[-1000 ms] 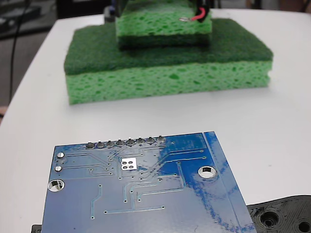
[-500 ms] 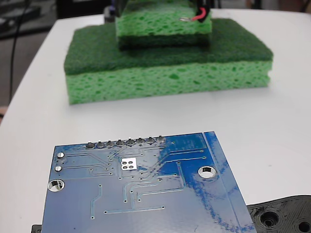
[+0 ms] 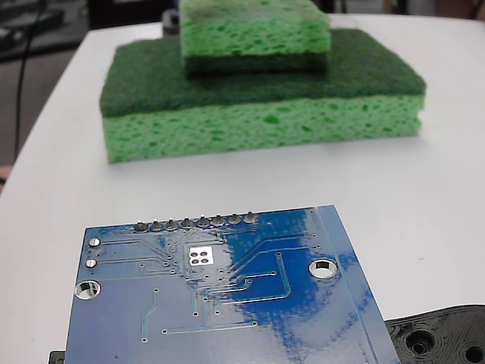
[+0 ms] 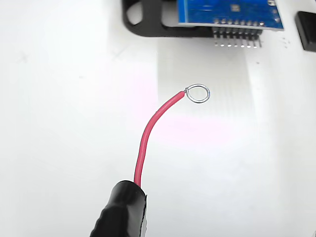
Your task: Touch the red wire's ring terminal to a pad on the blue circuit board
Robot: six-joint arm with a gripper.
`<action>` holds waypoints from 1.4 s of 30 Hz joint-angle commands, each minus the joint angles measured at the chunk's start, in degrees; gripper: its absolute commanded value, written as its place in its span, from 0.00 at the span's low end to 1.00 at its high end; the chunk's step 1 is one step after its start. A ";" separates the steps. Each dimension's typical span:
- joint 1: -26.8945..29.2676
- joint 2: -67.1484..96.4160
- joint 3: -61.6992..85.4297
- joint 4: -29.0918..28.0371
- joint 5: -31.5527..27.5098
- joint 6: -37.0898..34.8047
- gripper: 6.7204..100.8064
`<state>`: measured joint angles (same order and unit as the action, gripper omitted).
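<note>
Gone from the fixed view is the red wire and ring that we saw half a second ago at the top edge, over the small sponge; now only the sponges show there. We see the small green sponge (image 3: pixel 255 34) stacked on the large green sponge (image 3: pixel 261 98) at the far side of the white table (image 3: pixel 439 189). Nearer the camera lies the blue circuit board (image 3: pixel 227 303), flat, with its row of 8 solder pins (image 3: pixel 195 223) along the far edge. We find the pad (image 3: pixel 201 256), a bright silver square with 4 dark holes, just below those pins, bare and untouched. A black plastic part (image 3: pixel 443 337) lies at the board's lower right corner in this view.

In the wrist view we see the red wire (image 4: pixel 150 136) curve up out of a black sleeve (image 4: pixel 121 212) to the ring terminal (image 4: pixel 198 93), which hangs over bare white table. The board's edge (image 4: pixel 229 12) and its pins sit at the top of that view, apart from the ring. We cannot see the gripper fingers in either view, so we cannot say how they stand
</note>
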<state>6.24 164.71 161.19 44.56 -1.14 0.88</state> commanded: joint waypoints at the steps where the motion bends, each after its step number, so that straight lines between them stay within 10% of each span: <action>1: 4.92 -7.21 -5.80 -0.35 -5.36 -2.29 0.99; 9: 16.08 -21.80 -16.70 -2.72 -17.14 -7.73 0.99; 24: 19.95 -50.19 -34.10 -10.28 -32.52 -14.06 0.99; 42: 23.73 -61.44 -37.97 -10.46 -33.22 -19.25 0.99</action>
<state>29.97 103.36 124.01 34.10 -34.10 -18.28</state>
